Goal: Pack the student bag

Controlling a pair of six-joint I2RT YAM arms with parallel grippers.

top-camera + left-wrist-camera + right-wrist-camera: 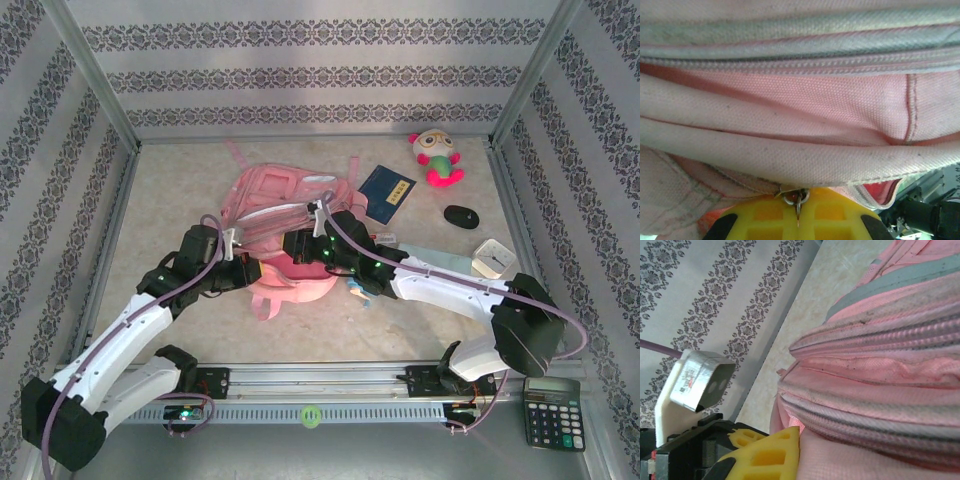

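Observation:
The student bag (283, 205), a pink backpack with white trim, lies flat in the middle of the table. My left gripper (252, 272) is at its near-left edge. In the left wrist view its yellow fingers (765, 220) are shut on the metal ring of a zip pull (798, 199), under a thick pale-pink piped edge (800, 160). My right gripper (296, 246) rests on the bag's near-middle. One of its yellow fingers (767, 457) presses against pink fabric (870, 390); the other is hidden behind the cloth, which is pinched between them.
A blue booklet (386, 193) lies right of the bag, with a plush toy (437, 157) at the back right. A black mouse (461, 216), a white clock (494, 257) and a pale sheet (440, 260) sit on the right. A calculator (552, 412) lies outside the frame rail.

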